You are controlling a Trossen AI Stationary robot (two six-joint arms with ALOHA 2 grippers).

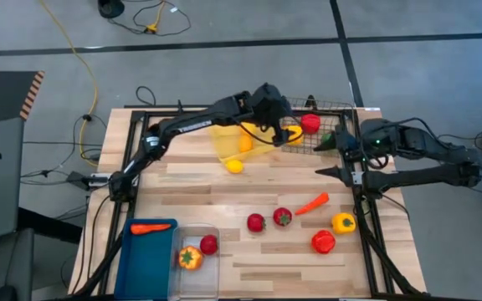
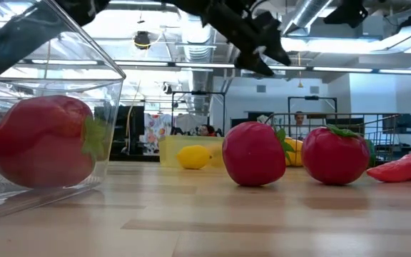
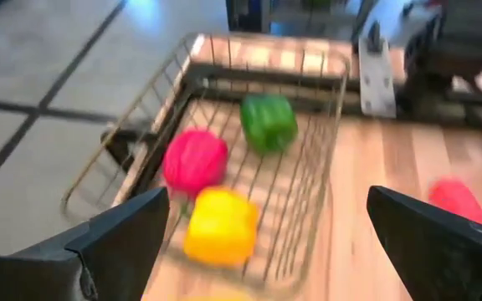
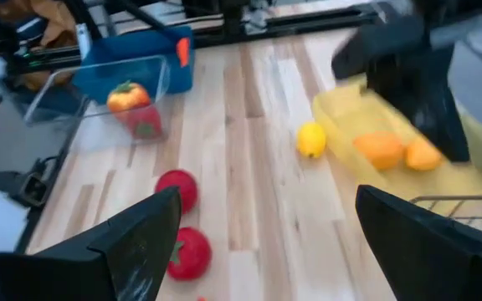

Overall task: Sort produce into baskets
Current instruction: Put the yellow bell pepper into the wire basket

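My left gripper (image 1: 284, 127) hangs open and empty above the near-left end of the black wire basket (image 1: 335, 107), which also shows in the left wrist view (image 3: 325, 167). In the basket lie a red pepper (image 3: 195, 160), a green pepper (image 3: 268, 122) and a yellow pepper (image 3: 221, 224). My right gripper (image 1: 326, 157) is open and empty at the table's right, just near of the basket, fingers pointing left (image 4: 266, 196). The yellow tray (image 1: 228, 138) holds two orange fruits (image 4: 381, 149). One lemon (image 1: 235, 165) lies on the table beside it.
Two tomatoes (image 1: 256, 222) (image 1: 283, 217), a carrot (image 1: 312, 203), a yellow pepper (image 1: 343, 222) and a red pepper (image 1: 323, 242) lie loose at the near right. The clear bin (image 1: 199, 280) holds an orange pepper and a tomato. The blue bin (image 1: 141, 267) holds a carrot (image 1: 151, 227).
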